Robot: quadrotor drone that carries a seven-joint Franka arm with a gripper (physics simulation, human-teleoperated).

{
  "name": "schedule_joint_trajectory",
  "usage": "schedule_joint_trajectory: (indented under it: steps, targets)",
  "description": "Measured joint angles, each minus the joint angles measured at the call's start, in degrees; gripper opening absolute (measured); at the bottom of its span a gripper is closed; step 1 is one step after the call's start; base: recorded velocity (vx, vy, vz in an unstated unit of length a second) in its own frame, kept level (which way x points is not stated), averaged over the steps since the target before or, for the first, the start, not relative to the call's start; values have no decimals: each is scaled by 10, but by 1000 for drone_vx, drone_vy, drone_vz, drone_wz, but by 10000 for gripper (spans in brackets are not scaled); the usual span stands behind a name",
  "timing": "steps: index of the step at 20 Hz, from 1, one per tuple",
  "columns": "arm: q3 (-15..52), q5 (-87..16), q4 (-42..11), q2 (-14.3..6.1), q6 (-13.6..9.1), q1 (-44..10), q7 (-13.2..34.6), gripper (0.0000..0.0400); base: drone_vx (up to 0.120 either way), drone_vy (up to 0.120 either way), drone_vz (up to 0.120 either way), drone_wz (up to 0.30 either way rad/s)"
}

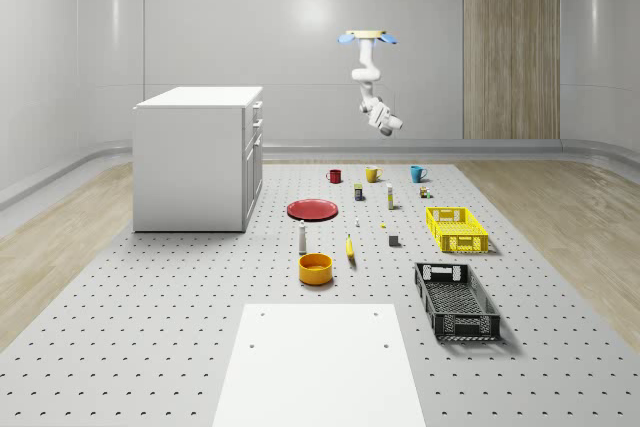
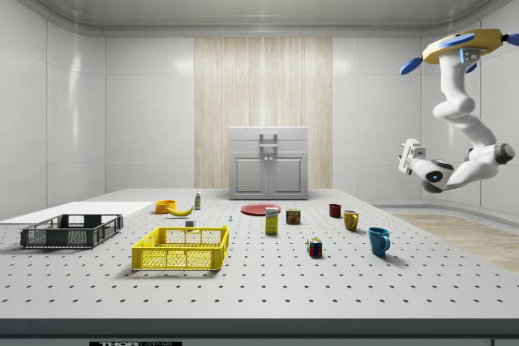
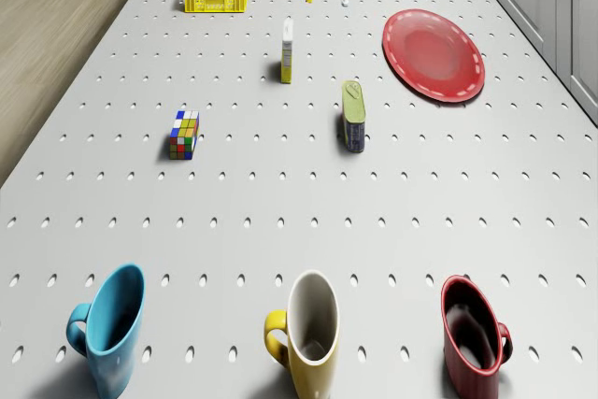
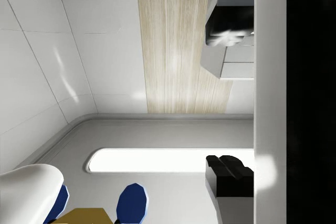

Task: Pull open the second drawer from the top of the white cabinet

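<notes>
The quadrotor drone (image 1: 370, 38) with yellow body and blue rotors hovers high in the upper middle of the whole-scene view, above the far end of the grey perforated table (image 1: 180, 327), with its white jointed arm (image 1: 366, 75) hanging beneath. The two-finger gripper (image 1: 388, 125) sits at the arm's lower end, in the air well above the row of mugs; in the side view it lies at the right edge, pointing toward that view's left. Whether the fingers are parted or closed, I cannot tell. The white cabinet (image 1: 197, 159) stands at the left of centre in the whole-scene view, well apart from the gripper, its drawers facing right and all flush. Below the drone stand a blue mug (image 3: 110, 322), a yellow mug (image 3: 309, 330) and a red mug (image 3: 475, 334). A red round plate (image 1: 312, 209) lies just beside the cabinet's front. A yellow mesh crate (image 1: 456, 228) and a black mesh crate (image 1: 456, 300) occupy the right side.
</notes>
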Motion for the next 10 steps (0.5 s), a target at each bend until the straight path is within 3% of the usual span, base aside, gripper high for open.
schedule_joint_trajectory:
  steps: [6, 10]
  targets:
    - [-64, 83, -52, -18, 12, 45, -14, 302, 120, -120, 120, 0]
    - [-86, 100, -67, -30, 23, 67, -15, 301, 120, -120, 10, 0]
